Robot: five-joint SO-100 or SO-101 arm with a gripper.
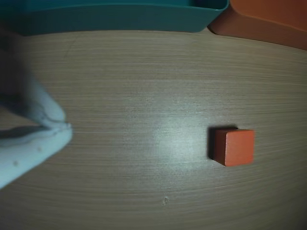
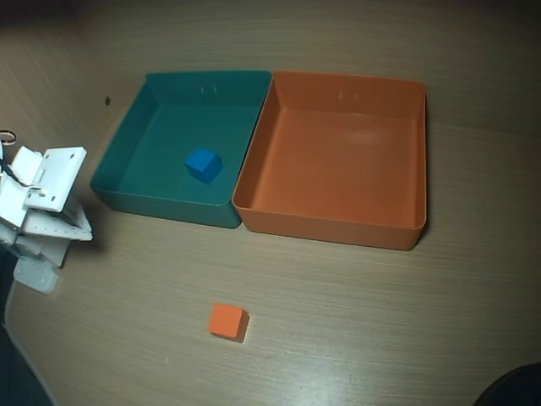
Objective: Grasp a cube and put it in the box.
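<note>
The small orange cube [image 1: 235,146] [image 2: 227,321] lies alone on the wooden table, in front of the two trays. The box [image 2: 328,225], a shallow orange tray, stands behind it to the right in the overhead view; only its corner [image 1: 268,21] shows at the top right of the wrist view. My white gripper [image 1: 66,127] [image 2: 38,269] sits at the far left, well away from the cube. Its two fingers meet at the tip with nothing between them.
A teal-green tray [image 2: 161,207] [image 1: 120,19] stands against the box's left wall and holds a small blue cube [image 2: 203,164]. The arm's white body [image 2: 51,182] is next to that tray's left side. Bare wooden tabletop surrounds the orange cube.
</note>
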